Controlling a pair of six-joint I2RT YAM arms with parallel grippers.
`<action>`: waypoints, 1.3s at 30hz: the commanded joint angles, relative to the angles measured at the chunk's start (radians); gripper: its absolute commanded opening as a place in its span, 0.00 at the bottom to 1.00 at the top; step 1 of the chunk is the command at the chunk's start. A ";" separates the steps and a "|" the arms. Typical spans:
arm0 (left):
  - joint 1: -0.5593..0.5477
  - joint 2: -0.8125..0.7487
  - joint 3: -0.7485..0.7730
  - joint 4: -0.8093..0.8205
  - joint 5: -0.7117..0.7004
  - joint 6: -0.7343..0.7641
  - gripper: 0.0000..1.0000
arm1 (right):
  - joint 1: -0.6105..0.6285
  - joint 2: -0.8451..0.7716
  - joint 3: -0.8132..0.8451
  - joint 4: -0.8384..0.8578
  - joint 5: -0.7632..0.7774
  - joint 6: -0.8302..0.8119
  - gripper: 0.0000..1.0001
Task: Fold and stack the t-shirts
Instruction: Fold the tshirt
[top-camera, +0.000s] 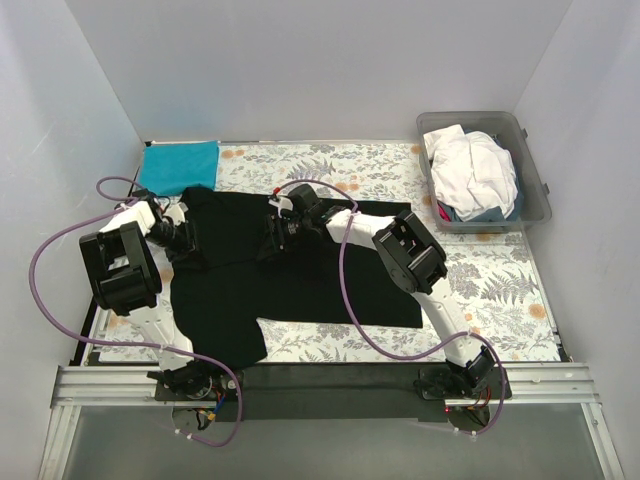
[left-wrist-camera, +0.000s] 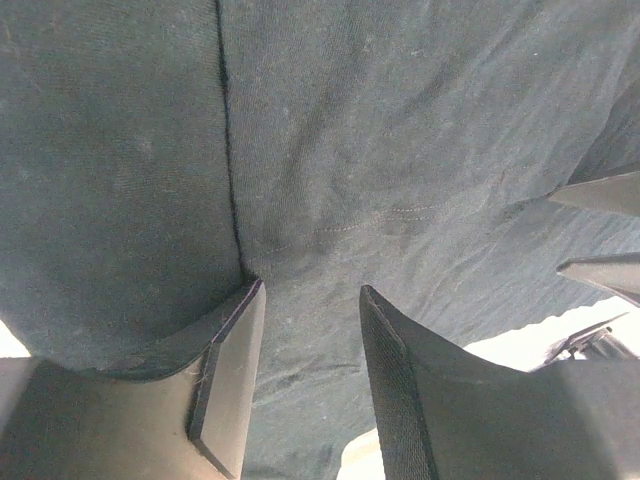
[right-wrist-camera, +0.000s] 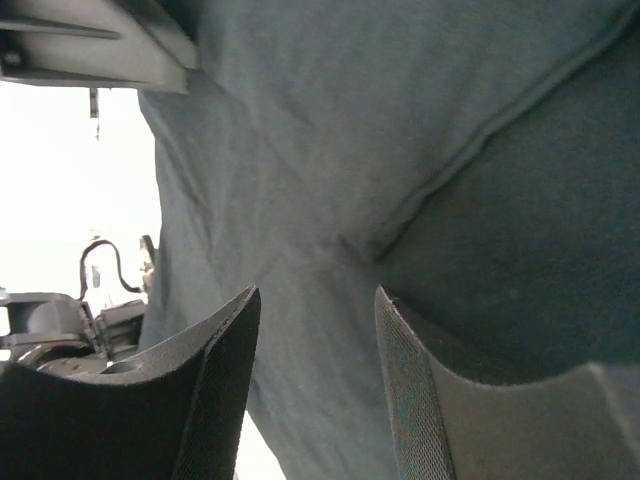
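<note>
The black t-shirt (top-camera: 300, 280) lies spread on the floral cloth at the table's middle. My left gripper (top-camera: 186, 238) is low over its left part, and my right gripper (top-camera: 276, 236) is low over its upper middle. In the left wrist view the left gripper (left-wrist-camera: 310, 300) has its jaws apart, with black cloth (left-wrist-camera: 330, 150) and a seam right below them. In the right wrist view the right gripper (right-wrist-camera: 318, 300) is also open over black cloth (right-wrist-camera: 300, 130) and a hem. The teal-blue t-shirt (top-camera: 180, 165) lies folded at the back left. The white t-shirt (top-camera: 470, 170) is bunched in the tub.
The clear grey tub (top-camera: 534, 170) stands at the back right. The floral table cloth (top-camera: 500, 280) shows right of and behind the black shirt. White walls close in the table on three sides. Purple cables loop beside each arm.
</note>
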 joint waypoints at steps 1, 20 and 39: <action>0.006 -0.016 -0.003 0.019 -0.013 -0.009 0.42 | 0.011 0.038 0.030 0.030 0.024 0.025 0.57; 0.018 -0.005 -0.014 0.033 -0.046 -0.013 0.39 | 0.019 0.075 0.099 0.079 0.008 0.080 0.31; 0.023 0.035 0.037 0.044 -0.009 -0.030 0.30 | 0.008 0.057 0.085 0.113 -0.029 0.080 0.01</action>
